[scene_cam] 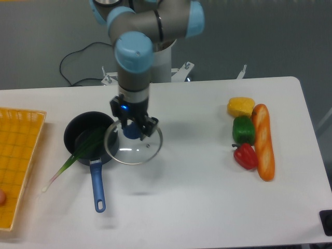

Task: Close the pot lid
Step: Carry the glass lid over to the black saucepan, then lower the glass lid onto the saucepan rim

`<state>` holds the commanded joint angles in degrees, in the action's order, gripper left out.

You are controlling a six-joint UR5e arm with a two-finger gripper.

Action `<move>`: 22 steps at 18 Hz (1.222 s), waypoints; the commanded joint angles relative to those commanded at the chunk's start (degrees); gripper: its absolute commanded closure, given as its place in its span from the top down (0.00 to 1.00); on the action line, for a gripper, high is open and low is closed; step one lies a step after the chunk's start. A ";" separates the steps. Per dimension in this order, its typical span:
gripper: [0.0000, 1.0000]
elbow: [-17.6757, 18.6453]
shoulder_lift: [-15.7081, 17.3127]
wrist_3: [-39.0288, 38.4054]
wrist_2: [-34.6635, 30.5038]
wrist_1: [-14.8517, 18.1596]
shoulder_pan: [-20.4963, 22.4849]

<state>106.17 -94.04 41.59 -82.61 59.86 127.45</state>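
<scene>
- The round clear glass lid with a thin metal rim and blue centre knob [134, 145] is just to the right of the small dark navy saucepan with a long blue handle [89, 140], its left edge overlapping the pan's right rim.
- The lid is lifted clear of the white counter [197, 192].
- The gripper [133, 126] is straight above the knob with its fingers [151, 125] clenched on either side of it, so it appears to be grasping the lid by the knob.
- A long green spring onion [78, 153] lies slantwise across the pan, its leaves inside and its pale end out on the counter past the lower left rim.
- The step in hand looks like carrying the lid leftward over the pan. The lid should be kept level and high enough to pass the rim, then centred before lowering.
- The onion stalk crossing the rim will probably keep the lid from seating flat, so expect it to rest slightly tilted. A gentle, slow descent would avoid pushing the pan.
- Releasing only once the rim bears the weight would keep the glass from dropping.
</scene>
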 joint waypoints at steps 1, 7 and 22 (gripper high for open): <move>0.38 0.00 0.09 -1.06 -0.18 0.00 -0.97; 0.38 0.79 -0.26 -4.23 -3.78 -0.09 -5.72; 0.38 1.84 -3.34 -5.29 -4.05 -0.18 -10.64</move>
<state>108.02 -97.38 36.30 -86.66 59.68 116.81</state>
